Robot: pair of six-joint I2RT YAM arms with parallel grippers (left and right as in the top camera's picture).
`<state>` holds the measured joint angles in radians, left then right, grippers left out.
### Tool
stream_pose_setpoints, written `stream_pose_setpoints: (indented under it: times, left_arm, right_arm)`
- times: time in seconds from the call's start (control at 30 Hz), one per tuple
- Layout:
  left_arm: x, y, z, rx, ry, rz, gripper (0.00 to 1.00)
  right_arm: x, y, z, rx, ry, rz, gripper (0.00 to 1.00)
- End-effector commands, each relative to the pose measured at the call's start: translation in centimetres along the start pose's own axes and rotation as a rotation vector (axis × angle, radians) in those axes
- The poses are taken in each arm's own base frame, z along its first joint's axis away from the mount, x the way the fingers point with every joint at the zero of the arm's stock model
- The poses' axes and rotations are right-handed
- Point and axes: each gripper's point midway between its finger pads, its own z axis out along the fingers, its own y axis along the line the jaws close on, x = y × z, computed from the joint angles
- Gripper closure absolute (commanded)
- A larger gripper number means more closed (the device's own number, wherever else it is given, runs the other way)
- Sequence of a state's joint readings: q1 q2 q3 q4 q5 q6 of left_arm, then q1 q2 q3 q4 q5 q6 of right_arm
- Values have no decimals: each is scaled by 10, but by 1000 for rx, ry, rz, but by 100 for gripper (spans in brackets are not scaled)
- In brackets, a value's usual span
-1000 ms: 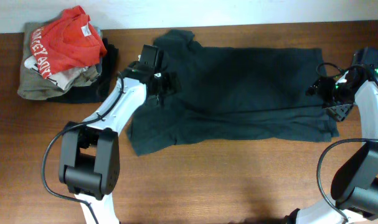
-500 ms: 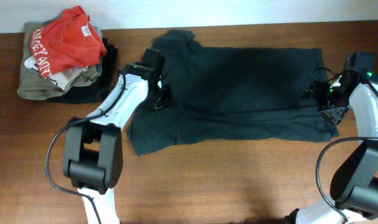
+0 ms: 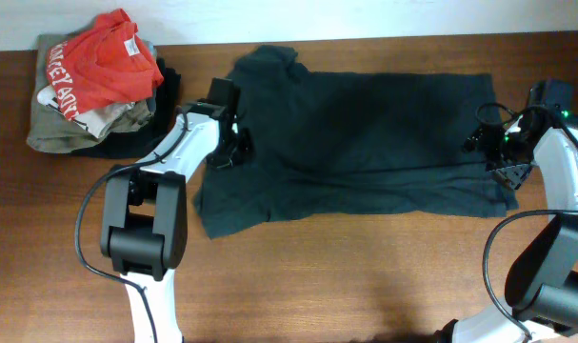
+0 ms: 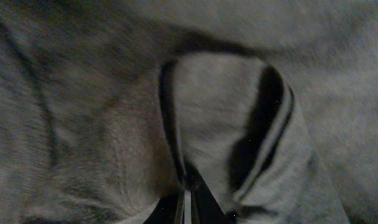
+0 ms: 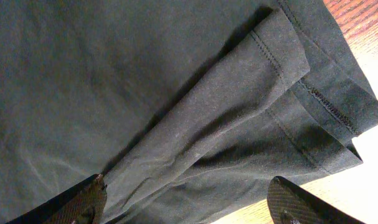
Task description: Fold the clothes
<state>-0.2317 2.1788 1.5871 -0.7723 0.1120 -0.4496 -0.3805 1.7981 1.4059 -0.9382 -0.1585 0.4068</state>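
The clothes, a dark navy-black T-shirt (image 3: 365, 143), lie spread flat across the middle of the table, with the collar end at the left. My left gripper (image 3: 233, 152) rests on the shirt's left part, near the sleeve. In the left wrist view it (image 4: 186, 208) is shut, with a raised ridge of the shirt's cloth (image 4: 220, 124) pinched between its tips. My right gripper (image 3: 488, 152) hovers over the shirt's right hem. In the right wrist view it (image 5: 192, 199) stands open, its fingers astride the layered hem (image 5: 282, 93) without touching it.
A heap of other garments sits at the back left, a red shirt (image 3: 93, 67) on top of a beige-grey one (image 3: 55, 129). The brown wooden table (image 3: 365, 276) shows in front of the shirt and beyond its right hem (image 5: 369, 37).
My left gripper went from wide open to shut on the shirt's cloth and moved down. The right gripper edged left onto the hem early on, then held still, open.
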Motion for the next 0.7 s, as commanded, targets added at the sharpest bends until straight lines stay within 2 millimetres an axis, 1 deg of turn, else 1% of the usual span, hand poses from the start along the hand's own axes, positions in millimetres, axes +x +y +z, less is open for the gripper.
stream_pose_setpoints:
  times: [0.0, 0.07, 0.13, 0.2, 0.27, 0.3, 0.37, 0.43, 0.47, 0.5, 0.53, 0.57, 0.67]
  left_arm:
    - [-8, 23, 8, -61, -18, 26, 94]
    - [-15, 27, 8, -59, -38, 43, 94]
    - [-29, 36, 6, -91, -95, 35, 98]
    - [-43, 37, 2, -85, -137, 50, 98]
    - [-56, 32, -11, -70, -163, 46, 97]
    - [-63, 27, -23, -67, -171, 46, 92]
    - [-71, 21, -42, -64, -177, 48, 92]
    - [-73, 14, -61, -64, -165, 53, 89]
    - [-70, 10, -68, -56, -147, 55, 87]
    - [-61, 4, -72, -34, -105, 60, 85]
    - [-49, -2, -71, -8, -56, 63, 83]
    - [-36, -6, -70, 10, -2, 64, 80]
    - [15, -8, -56, 5, 196, 39, 79]
  right_arm:
    - [2, 0, 0, 11, 0, -19, 14]
    - [2, 0, 0, 12, 0, -19, 14]
    - [2, 0, 1, 12, 1, -18, 14]
    - [3, 0, 1, 12, 2, -18, 14]
    - [3, 0, 1, 14, 5, -18, 14]
    - [4, -1, 1, 15, 6, -18, 14]
    - [4, -1, 1, 14, 6, -18, 14]
    - [4, -1, 1, 14, 6, -18, 14]
    - [4, 0, 1, 14, 6, -18, 14]
    - [4, 0, 1, 14, 6, -18, 14]
    - [4, 0, 1, 14, 6, -18, 14]
    - [4, 0, 1, 14, 6, -18, 14]
    - [4, 0, 1, 14, 6, -18, 14]
